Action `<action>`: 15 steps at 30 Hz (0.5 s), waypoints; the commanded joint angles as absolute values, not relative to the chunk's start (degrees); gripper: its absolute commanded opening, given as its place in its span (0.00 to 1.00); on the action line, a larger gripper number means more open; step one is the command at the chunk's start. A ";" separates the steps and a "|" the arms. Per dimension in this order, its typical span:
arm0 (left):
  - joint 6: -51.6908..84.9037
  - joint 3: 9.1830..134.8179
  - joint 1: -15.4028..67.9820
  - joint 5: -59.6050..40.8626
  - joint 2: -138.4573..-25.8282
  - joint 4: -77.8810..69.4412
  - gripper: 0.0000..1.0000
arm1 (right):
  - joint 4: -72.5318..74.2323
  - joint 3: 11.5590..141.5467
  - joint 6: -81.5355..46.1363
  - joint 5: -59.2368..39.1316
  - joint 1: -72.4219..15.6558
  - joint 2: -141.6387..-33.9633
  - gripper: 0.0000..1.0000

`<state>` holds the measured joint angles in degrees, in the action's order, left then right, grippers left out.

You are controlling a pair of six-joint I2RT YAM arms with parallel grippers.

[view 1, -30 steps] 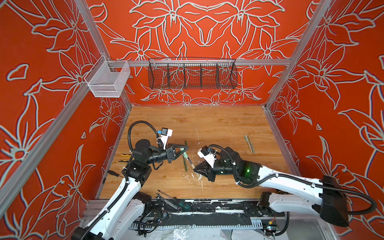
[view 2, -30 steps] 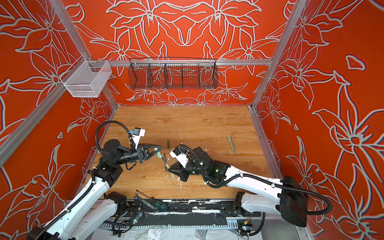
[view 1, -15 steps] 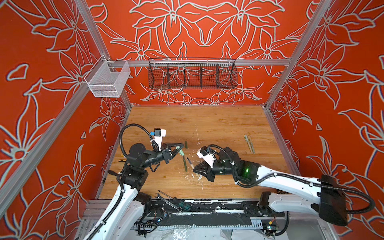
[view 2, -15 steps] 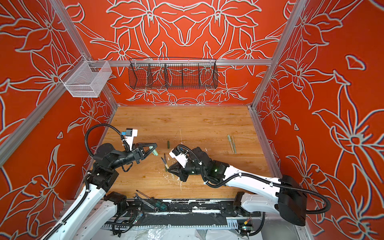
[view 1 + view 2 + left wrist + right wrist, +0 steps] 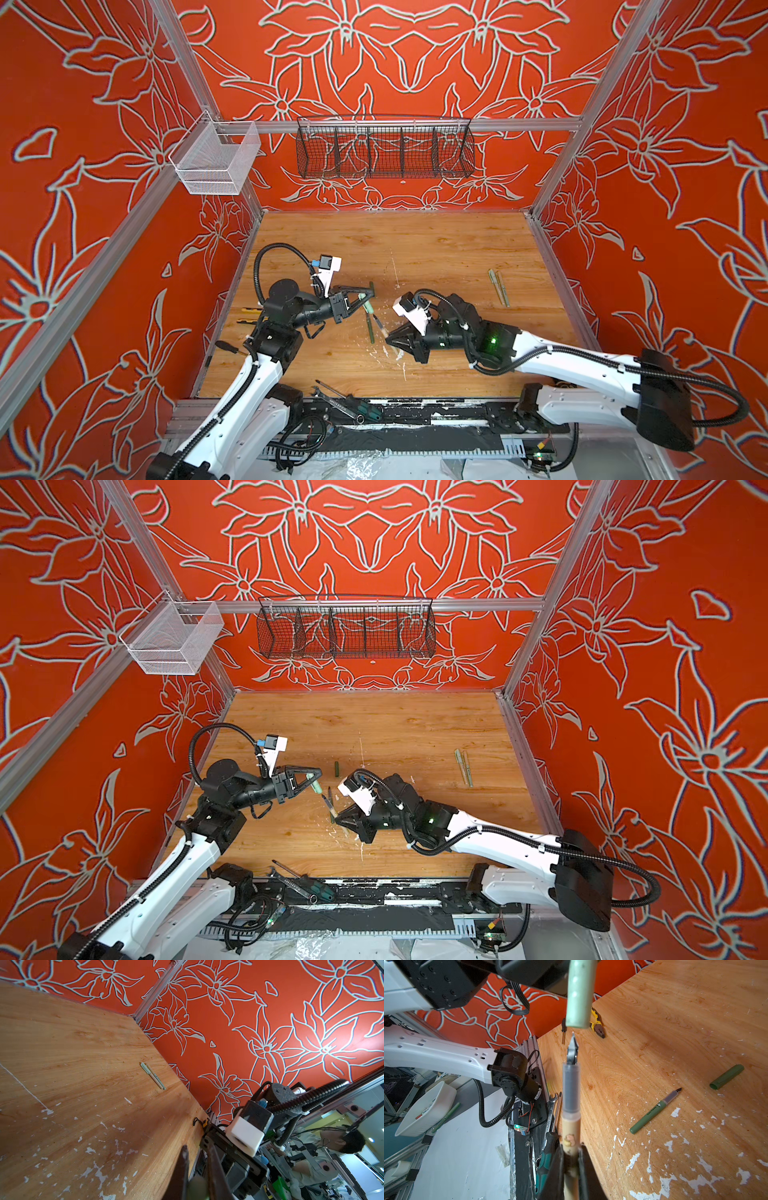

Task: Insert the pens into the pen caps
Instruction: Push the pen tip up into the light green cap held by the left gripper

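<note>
Above the middle of the counter [image 5: 436,249]: the two pincers face each other, tips near but apart, both lifted off the wood.
Left pincer [image 5: 368,296]: clamped on a pale green cap [image 5: 579,995]. The cap sticks out past the fingertips, with its open mouth turned toward the other arm.
Right pincer [image 5: 390,340]: clamped on the barrel of a beige pen [image 5: 571,1126]. The pen's dark grip section and nib reach out toward the cap.
Nib and cap: in the right wrist view the nib stops just short of the cap's mouth, roughly in line with it and not inside.
Green pen [image 5: 650,1114]: uncapped and lying flat on the counter, just beside the space between the two pincers.
Dark green cap [image 5: 726,1077]: lying on its side on the counter, near the green pen's tip but apart from it.
Two pens [image 5: 153,1076]: lying side by side near the right wall, well apart from both arms. One has a pale green end, the other a beige end.
Pliers [image 5: 597,1026]: yellow and black, at the counter's left edge.
White paint flecks [image 5: 675,1112]: scattered over the wood around the green pen.
</note>
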<state>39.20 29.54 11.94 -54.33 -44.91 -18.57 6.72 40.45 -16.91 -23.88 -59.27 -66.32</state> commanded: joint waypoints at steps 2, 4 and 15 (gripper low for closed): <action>41.04 29.44 11.60 -57.39 -45.09 -23.12 0.00 | 7.85 42.71 -15.88 -24.07 -59.59 -66.76 0.00; 41.18 29.31 11.56 -57.48 -45.09 -23.58 0.00 | 7.84 42.84 -15.69 -23.85 -59.60 -66.78 0.00; 41.40 29.08 11.60 -57.84 -46.05 -24.17 0.00 | 7.23 43.46 -15.13 -23.58 -59.52 -66.01 0.00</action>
<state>40.93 29.52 11.94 -56.60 -46.00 -21.61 6.66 41.65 -16.58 -23.83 -59.27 -66.41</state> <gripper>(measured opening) 0.113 0.128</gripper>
